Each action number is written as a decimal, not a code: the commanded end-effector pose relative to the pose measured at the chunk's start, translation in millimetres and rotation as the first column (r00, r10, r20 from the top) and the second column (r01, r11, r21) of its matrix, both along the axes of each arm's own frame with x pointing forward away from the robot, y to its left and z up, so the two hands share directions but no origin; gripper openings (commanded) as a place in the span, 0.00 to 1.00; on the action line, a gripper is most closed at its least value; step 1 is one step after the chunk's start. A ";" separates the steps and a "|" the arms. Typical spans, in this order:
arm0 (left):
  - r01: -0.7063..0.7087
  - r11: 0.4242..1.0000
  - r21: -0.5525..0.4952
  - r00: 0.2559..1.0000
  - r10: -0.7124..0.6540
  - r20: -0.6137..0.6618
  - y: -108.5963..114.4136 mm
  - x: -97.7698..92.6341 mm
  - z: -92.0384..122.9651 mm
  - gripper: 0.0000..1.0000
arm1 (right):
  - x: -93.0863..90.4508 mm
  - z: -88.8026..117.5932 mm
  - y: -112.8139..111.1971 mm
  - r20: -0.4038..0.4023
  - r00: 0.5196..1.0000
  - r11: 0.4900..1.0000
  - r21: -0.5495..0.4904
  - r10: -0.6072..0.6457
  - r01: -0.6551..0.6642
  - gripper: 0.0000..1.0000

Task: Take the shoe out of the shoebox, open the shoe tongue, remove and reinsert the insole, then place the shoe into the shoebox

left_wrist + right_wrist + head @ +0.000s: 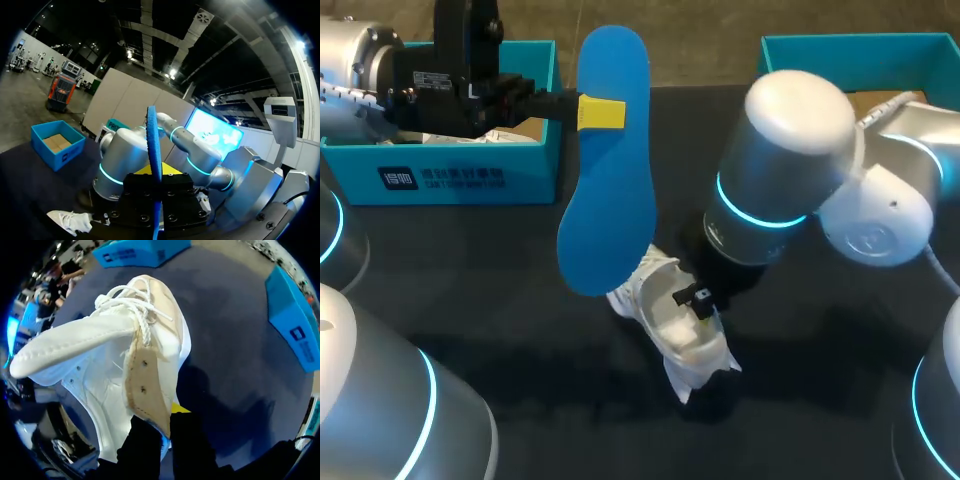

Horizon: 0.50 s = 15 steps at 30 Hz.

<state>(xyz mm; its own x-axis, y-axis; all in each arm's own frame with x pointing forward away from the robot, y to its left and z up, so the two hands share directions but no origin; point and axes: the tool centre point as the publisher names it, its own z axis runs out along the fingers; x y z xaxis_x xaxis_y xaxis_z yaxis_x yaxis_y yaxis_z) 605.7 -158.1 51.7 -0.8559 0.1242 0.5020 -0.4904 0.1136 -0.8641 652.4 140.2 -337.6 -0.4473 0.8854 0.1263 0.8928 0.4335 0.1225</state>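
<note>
My left gripper (602,113) is shut on a blue insole (610,160) and holds it in the air above the table, toe end hanging toward the shoe. In the left wrist view the insole (154,150) stands edge-on between the fingers of that gripper (155,174). A white lace-up shoe (678,325) lies on the dark table under my right arm. My right gripper (162,427) is shut on the side wall of the shoe (125,355) by the eyelets, its beige lining showing and the tongue pulled open. The shoe (70,221) also shows low in the left wrist view.
A blue shoebox (450,175) stands at the table's back left, behind my left arm. A second blue box (860,50) sits at the back right. Both boxes (135,250) (295,325) appear beyond the shoe. My right arm (790,170) looms over the table's middle.
</note>
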 end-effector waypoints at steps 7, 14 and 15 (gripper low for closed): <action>0.000 1.000 0.002 1.000 0.000 -0.001 -0.7 0.0 -0.1 0.00 | -5.6 1.2 -6.9 0.066 0.980 0.981 0.066 -0.187 0.182 0.00; 0.000 1.000 0.002 1.000 0.000 -0.001 -0.7 0.0 -0.1 0.00 | -5.1 -4.2 -5.8 -0.004 0.923 0.921 0.061 -0.385 0.385 0.00; 0.000 1.000 0.002 1.000 0.000 -0.001 -0.7 0.0 -0.1 0.00 | -6.4 -4.2 -6.7 -0.009 0.911 0.909 0.065 -0.411 0.411 0.00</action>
